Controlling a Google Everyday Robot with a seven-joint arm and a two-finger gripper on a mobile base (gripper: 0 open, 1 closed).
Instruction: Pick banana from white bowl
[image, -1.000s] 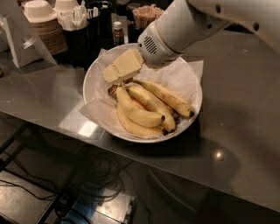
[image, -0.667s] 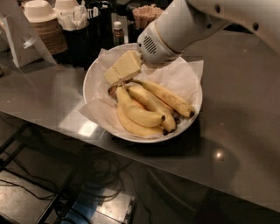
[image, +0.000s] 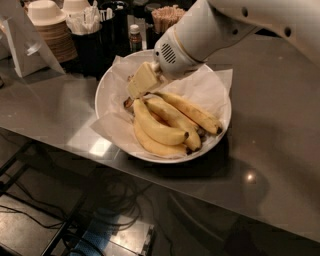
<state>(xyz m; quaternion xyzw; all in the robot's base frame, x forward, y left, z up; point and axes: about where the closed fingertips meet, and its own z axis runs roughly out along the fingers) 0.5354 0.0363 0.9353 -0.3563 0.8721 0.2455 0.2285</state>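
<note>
While the banana (image: 157, 129) lies curved in the near half of the white bowl (image: 101, 90), pressed against other bananas (image: 195, 112), its stem end points up and left toward the gripper (image: 142, 80). That gripper hangs just over the clustered stems. Whether it touches them, or how far apart it stands, I cannot tell. Crinkled paper (image: 215, 85) lines the bowl on a grey counter (image: 280, 150). Stacked paper bowls (image: 47, 22) stand behind, at far left.

The matt plastic claw (image: 142, 80) hangs over smooth-peeled banana (image: 155, 126), crinkled paper (image: 212, 86), white bowl (image: 106, 85).
</note>
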